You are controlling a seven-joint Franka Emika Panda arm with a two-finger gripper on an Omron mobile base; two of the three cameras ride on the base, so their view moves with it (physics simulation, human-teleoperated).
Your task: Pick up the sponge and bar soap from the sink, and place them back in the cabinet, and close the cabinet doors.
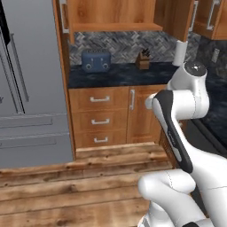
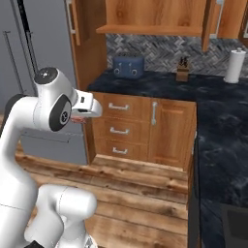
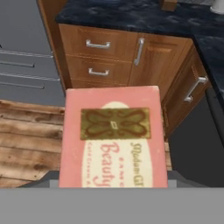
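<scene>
The hand view has the bar soap [image 3: 113,140] close up, a pink bar with a pale oval label and gold emblem, covering the fingertips. My gripper [image 2: 81,116] is shut on it, with a sliver of the pink bar soap [image 2: 77,119] showing under the white hand, held at about drawer height in front of the lower units. The cabinet [image 1: 115,26] hangs above the counter with its plank shelf bare. Both cabinet doors [image 1: 64,17] [image 1: 179,20] stand swung open. The sponge is out of view, and only the sink's edge shows at the lower right.
A blue toaster [image 1: 95,60], a knife block [image 1: 142,60] and a paper towel roll [image 2: 234,65] stand on the dark counter [image 1: 115,74]. Lower drawers [image 1: 101,115] sit beneath it. A grey fridge [image 1: 31,88] fills the left. Wooden floor lies ahead.
</scene>
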